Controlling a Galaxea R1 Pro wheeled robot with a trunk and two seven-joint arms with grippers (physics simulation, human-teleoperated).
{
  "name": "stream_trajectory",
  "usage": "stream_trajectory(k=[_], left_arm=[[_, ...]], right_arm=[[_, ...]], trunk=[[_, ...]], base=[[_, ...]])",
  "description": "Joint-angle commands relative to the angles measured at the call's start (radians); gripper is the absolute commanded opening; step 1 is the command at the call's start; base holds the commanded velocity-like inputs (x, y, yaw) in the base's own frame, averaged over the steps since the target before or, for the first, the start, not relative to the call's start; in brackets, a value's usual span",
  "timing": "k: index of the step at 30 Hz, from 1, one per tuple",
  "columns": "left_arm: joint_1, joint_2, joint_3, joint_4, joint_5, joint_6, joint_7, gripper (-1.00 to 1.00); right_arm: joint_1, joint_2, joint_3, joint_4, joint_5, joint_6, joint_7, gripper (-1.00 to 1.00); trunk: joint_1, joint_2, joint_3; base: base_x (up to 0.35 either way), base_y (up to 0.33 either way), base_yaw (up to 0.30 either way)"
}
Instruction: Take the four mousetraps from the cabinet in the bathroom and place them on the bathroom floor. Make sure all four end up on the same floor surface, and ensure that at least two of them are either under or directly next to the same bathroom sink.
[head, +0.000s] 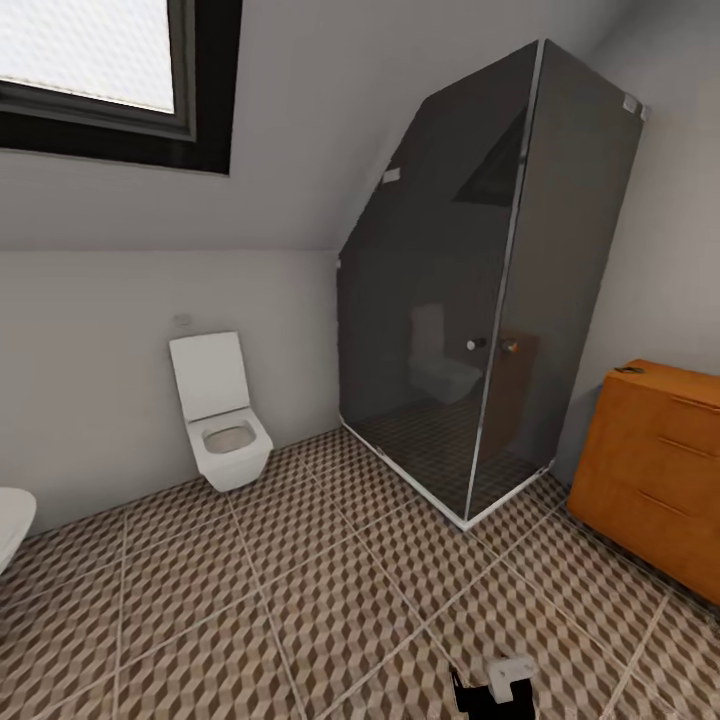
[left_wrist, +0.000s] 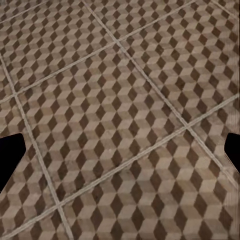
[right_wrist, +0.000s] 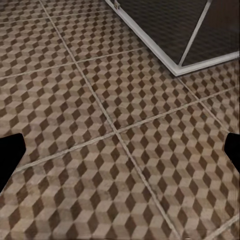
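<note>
Orange-brown cabinet, one, at right beside dark glass shower. One toilet by far wall. Cube-pattern floor bare. Left gripper spread wide, holding nothing; right gripper likewise, above floor.

Setting: home bathroom under a sloped ceiling | fixtures: white wall-hung toilet, dark glass shower enclosure, edge of a white basin | floor: cube-patterned tiles | furniture: orange-brown wooden cabinet | dark-framed window.
</note>
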Motion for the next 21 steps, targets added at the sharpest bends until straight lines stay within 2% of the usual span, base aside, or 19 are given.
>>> stream_trajectory(k=[1,21], left_arm=[[0.0,0.0,-0.001,0.0,0.0,-0.003,0.003,1.0],[0.0,0.0,-0.001,0.001,0.0,-0.003,0.003,1.0]], right_arm=[[-0.001,0.0,0.0,0.001,0.007,-0.002,-0.003,1.0],[-0.001,0.0,0.0,0.001,0.007,-0.002,-0.003,1.0]], trunk=[[0.0,-0.001,-0.001],[0.0,-0.001,-0.001]], base=[[0.0,0.0,-0.294],[0.0,0.0,-0.295]])
